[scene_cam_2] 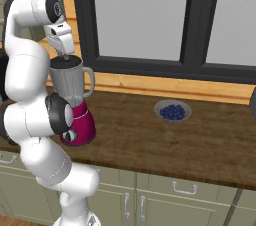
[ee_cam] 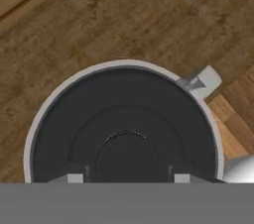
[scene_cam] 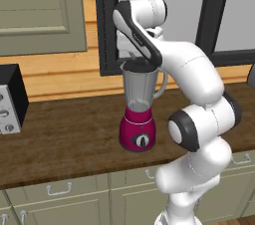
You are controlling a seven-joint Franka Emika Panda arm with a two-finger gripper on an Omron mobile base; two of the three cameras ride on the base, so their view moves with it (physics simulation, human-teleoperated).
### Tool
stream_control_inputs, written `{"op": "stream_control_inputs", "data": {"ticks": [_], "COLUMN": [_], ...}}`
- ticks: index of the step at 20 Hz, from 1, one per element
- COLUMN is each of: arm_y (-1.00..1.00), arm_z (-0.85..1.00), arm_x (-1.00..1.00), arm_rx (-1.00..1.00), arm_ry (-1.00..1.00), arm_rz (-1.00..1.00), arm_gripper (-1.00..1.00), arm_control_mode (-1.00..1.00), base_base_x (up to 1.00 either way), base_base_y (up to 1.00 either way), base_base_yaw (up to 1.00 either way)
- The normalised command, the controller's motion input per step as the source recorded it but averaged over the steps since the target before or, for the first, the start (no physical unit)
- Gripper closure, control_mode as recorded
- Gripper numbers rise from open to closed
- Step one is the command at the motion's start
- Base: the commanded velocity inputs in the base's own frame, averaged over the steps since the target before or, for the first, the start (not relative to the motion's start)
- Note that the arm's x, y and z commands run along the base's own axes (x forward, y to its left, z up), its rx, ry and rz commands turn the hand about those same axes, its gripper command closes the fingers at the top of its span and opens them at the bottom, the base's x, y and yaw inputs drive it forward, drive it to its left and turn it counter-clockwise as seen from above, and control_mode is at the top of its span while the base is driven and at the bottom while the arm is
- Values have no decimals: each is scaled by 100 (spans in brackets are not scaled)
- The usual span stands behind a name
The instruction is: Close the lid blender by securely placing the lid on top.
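Observation:
The blender [scene_cam: 138, 114] stands on the wooden counter with its magenta base [scene_cam_2: 80, 127] and clear grey jar [scene_cam_2: 70, 85]. The black lid [ee_cam: 124, 129] lies flat inside the jar's pale rim, level and centred, and shows as a dark cap on the jar mouth [scene_cam_2: 67, 60]. My gripper [ee_cam: 128, 178] hangs straight down just above the lid, its fingertips [ee_cam: 74, 178] set wide on either side of the lid's raised centre knob. It is open and holds nothing. In the left base view the gripper [scene_cam: 135, 62] sits right over the jar mouth. The handle [ee_cam: 204, 80] points to the upper right.
A grey bowl of blueberries [scene_cam_2: 172, 111] sits on the counter to the right of the blender. A black-and-silver boxy appliance [scene_cam: 10, 99] stands at the far left. A dark-framed window [scene_cam_2: 150, 20] rises behind the counter [scene_cam: 64, 139]; cabinet drawers [scene_cam: 60, 189] run below.

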Motion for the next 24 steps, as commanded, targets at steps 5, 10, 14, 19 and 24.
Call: {"op": "stream_control_inputs", "data": {"ticks": [5, 10, 14, 19, 24], "arm_y": [0, -48, -100, -100, -100], "arm_z": [16, 2, -5, -36, -100], "arm_x": [-39, -96, -100, -100, -100], "arm_rx": [3, 13, 12, 3, 0], "arm_ry": [-20, -26, -27, -17, -8], "arm_rz": [0, -1, 0, 0, 0], "arm_gripper": [-100, -100, -100, -100, -100], "arm_control_mode": [-100, -100, -100, -100, -100], "base_base_x": [0, 0, 0, 0, 0], "base_base_y": [0, 0, 0, 0, 0], "base_base_yaw": [0, 0, 0, 0, 0]}}
